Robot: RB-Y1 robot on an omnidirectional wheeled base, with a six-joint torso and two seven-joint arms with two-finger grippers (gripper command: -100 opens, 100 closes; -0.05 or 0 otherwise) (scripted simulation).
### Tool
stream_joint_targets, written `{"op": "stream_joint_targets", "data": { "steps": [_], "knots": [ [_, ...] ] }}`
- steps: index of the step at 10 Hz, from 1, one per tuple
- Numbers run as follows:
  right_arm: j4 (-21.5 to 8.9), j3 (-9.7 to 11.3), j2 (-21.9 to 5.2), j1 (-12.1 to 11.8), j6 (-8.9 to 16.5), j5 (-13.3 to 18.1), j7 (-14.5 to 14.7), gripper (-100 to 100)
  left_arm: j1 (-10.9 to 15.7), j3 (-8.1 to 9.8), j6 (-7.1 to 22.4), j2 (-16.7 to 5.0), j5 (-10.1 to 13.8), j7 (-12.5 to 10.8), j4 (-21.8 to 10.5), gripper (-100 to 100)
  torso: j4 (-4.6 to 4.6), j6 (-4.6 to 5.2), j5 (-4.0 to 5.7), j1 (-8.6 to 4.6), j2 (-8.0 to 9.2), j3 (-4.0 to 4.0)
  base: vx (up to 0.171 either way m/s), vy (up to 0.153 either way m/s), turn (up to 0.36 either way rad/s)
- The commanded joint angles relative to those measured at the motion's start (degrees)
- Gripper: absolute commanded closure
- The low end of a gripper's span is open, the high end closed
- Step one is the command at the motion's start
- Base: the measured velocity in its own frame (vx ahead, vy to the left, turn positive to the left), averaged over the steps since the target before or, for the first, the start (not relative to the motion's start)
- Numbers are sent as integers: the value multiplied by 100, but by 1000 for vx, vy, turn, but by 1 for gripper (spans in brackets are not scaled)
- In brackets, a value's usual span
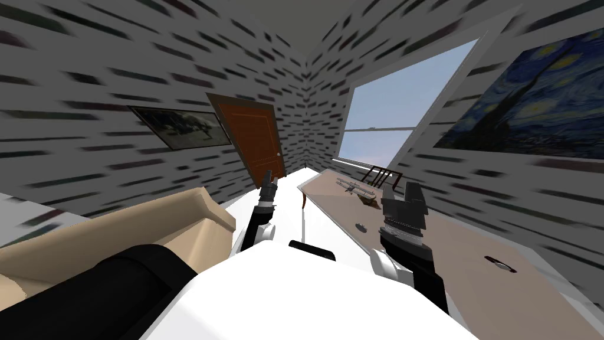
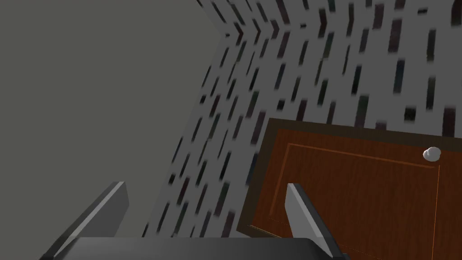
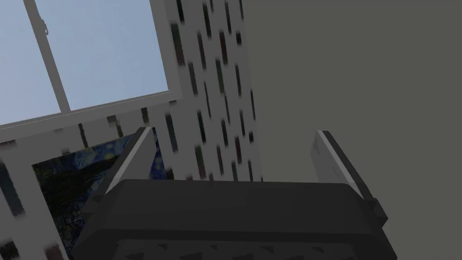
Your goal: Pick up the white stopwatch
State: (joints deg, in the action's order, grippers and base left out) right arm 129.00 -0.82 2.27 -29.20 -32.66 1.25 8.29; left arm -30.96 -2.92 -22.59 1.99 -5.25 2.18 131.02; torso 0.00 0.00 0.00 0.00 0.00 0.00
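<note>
To my right the long brown tabletop (image 1: 507,301) runs under the window, its near edge bordering a strip of white floor (image 1: 289,195) beside the beige sofa (image 1: 147,230). Two small things lie well apart on it, a round one (image 1: 361,226) and a dark oval one (image 1: 499,264); I cannot tell which is the stopwatch. My left end effector (image 1: 268,177) and right end effector (image 1: 406,188) hang raised, fingers spread, gripping nothing.

Black forearms (image 1: 422,268), white at the joints (image 1: 386,264). Left tool (image 2: 205,185) and right tool (image 3: 233,132): dark boxes, each with two thin grey blade fingers (image 2: 301,212).
</note>
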Motion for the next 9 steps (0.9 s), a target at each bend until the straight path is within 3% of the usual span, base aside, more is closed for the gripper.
{"op": "stream_joint_targets", "data": {
  "steps": [1, 4, 8, 9],
  "knots": [
    [-63, 26, -214, -29, 18, 6, -34, -100, 0, 0, 0, 0, 0, 0, 0, 0, 0, 0, 0, 0, 0, 0, -25, -15, 52],
    [-334, 126, -722, -138, 89, 40, -153, -100, 1, 0, 0, 0, 0, 0, 0, 0, -6, -1, 5, -23, 30, -17, -83, -52, 100],
    [-992, 356, -1395, -343, 239, 153, -367, -100, 2, 1, 0, -1, 0, 0, 0, 0, -11, 0, 9, -41, 52, -30, -127, -87, 158],
    [-994, 356, -1395, -343, 239, 153, -367, -100, 2, 1, 0, -1, 0, 0, 0, 0, -13, 0, 10, -45, 57, -33, -98, -71, 62]
  ]
}}
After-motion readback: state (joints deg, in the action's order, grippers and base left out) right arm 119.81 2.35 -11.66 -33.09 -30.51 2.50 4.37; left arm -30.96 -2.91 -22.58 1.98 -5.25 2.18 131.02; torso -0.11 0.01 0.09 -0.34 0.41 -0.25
